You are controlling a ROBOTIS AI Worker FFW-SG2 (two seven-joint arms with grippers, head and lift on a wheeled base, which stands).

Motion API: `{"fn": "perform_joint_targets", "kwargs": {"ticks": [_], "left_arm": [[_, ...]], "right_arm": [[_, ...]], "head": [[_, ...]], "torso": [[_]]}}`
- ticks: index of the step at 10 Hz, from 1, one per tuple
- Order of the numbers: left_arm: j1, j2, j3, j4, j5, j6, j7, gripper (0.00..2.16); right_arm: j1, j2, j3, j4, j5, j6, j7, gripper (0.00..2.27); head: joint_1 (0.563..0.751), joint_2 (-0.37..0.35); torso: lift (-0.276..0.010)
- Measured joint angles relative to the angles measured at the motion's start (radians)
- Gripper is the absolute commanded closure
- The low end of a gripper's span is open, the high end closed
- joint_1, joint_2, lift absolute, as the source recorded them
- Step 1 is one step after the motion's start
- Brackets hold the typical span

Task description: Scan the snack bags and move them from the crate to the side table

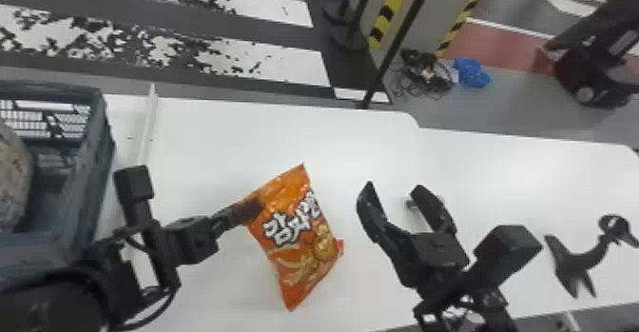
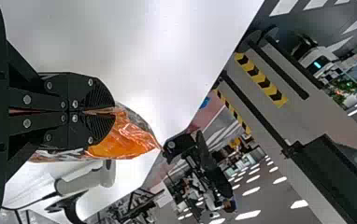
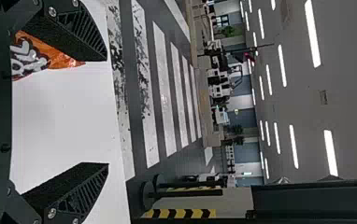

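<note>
An orange snack bag (image 1: pixel 299 240) hangs over the white table, its upper left edge held by my left gripper (image 1: pixel 254 207). In the left wrist view the left gripper (image 2: pixel 95 112) is shut on the crinkled edge of the orange bag (image 2: pixel 125 137). To the right of the bag, my right gripper (image 1: pixel 392 198) stands open, apart from it. In the right wrist view the right gripper (image 3: pixel 106 112) has nothing between its spread fingers, and part of the orange bag (image 3: pixel 60 60) shows beside one finger. The blue-grey crate (image 1: pixel 102 164) is at the far left, holding another bag (image 1: pixel 14 179).
A scanner (image 2: pixel 88 179) shows in the left wrist view. A black stand (image 1: pixel 575 264) is on the right part of the white table (image 1: pixel 485 164). A thin white divider (image 1: pixel 148 122) lies beside the crate. A dark pole (image 1: pixel 399 41) rises behind the table.
</note>
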Motion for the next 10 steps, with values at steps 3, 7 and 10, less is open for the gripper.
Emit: {"fn": "perform_joint_targets", "kwargs": {"ticks": [3,7,10], "left_arm": [[-0.025,0.000,-0.068,0.007,-0.082,-0.003,0.042,0.02],[0.037,0.000,-0.134,-0.185,-0.273,-0.031,0.156,0.04],[0.157,0.007,-0.089,-0.424,-0.357,-0.029,0.214,0.04]], "right_arm": [[-0.004,-0.007,0.000,0.002,-0.006,-0.003,0.000,0.13],[-0.004,-0.010,0.004,0.002,-0.001,0.002,0.001,0.10],[-0.004,-0.019,0.014,0.008,0.013,0.021,0.000,0.12]], "head": [[0.695,-0.350],[0.695,-0.350],[0.695,-0.350]], "torso": [[-0.087],[-0.087],[-0.087]]}}
